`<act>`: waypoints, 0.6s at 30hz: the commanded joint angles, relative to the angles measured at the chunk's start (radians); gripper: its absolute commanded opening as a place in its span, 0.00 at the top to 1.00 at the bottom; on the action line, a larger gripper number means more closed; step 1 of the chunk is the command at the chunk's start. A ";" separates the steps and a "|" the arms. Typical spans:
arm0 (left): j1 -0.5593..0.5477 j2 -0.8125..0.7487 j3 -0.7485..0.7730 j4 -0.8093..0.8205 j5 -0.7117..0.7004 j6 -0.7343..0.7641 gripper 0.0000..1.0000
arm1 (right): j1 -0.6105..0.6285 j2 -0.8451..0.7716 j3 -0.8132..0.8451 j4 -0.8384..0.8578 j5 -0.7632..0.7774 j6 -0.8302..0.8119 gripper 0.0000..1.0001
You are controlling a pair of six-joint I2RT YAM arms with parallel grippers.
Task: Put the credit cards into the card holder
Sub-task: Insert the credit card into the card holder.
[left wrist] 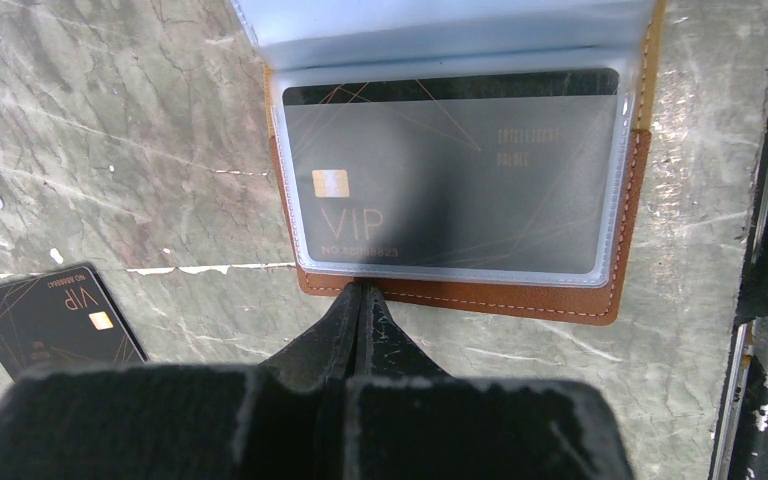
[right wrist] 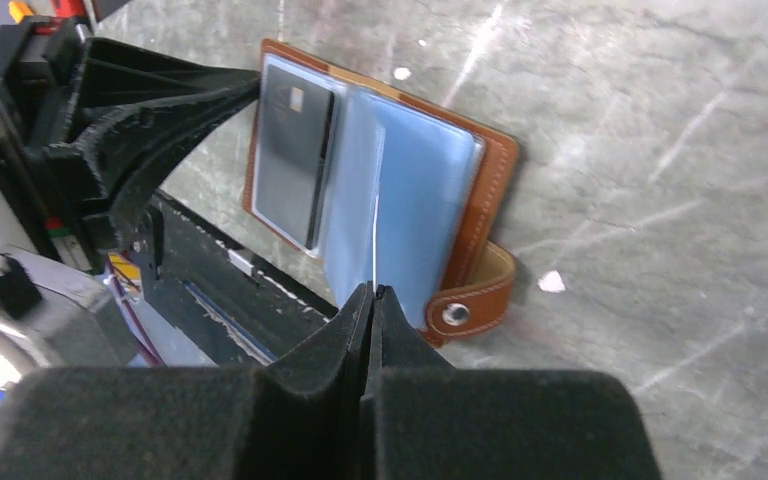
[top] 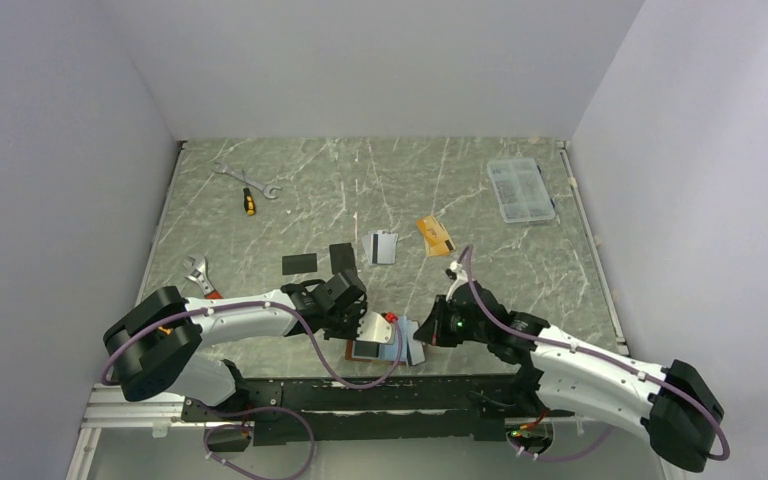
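At the middle of the bench's (top: 260, 225) near edge, seen from above, the small tan-brown leather folding card holder (top: 368, 350) lies open, the left gripper (top: 361, 316) at its left side and the right gripper (top: 419, 332) at its right. Further in, apart from it, lie a black rectangular card (top: 299, 263), a second black card (top: 341, 256), a silver-grey card with a black stripe (top: 381, 247) and an orange card with a dark stripe (top: 436, 236); a clear plastic compartment box (top: 520, 189) sits near the far right corner; a silver spanner (top: 245, 178) and a yellow-handled screwdriver (top: 249, 201) lie towards the far left corner.

From the left wrist, the left gripper's (left wrist: 360, 292) fingers are pressed together with nothing between them, tips touching the holder's (left wrist: 460, 297) stitched rim; a black VIP card (left wrist: 450, 170) sits inside a clear sleeve; another black VIP card (left wrist: 55, 318) lies on the bench to the left.

From the right wrist, the right gripper's (right wrist: 373, 292) fingers are pinched on the edge of a thin blue-grey plastic leaf (right wrist: 375, 230) standing up from the open holder (right wrist: 495, 190); the snap-button tab (right wrist: 470, 305) lies just beside the tips.
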 commanded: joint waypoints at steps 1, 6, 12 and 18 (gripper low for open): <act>-0.009 -0.002 0.011 -0.070 0.011 0.002 1.00 | -0.001 0.065 0.067 0.069 -0.044 -0.038 1.00; -0.007 -0.016 0.001 -0.047 0.008 -0.007 1.00 | -0.001 0.163 0.078 0.185 -0.084 -0.029 1.00; -0.006 -0.048 -0.035 0.000 0.019 -0.026 1.00 | -0.001 0.320 0.115 0.324 -0.141 -0.033 1.00; 0.000 -0.084 -0.087 0.057 0.014 -0.034 1.00 | -0.001 0.397 0.124 0.391 -0.163 -0.020 1.00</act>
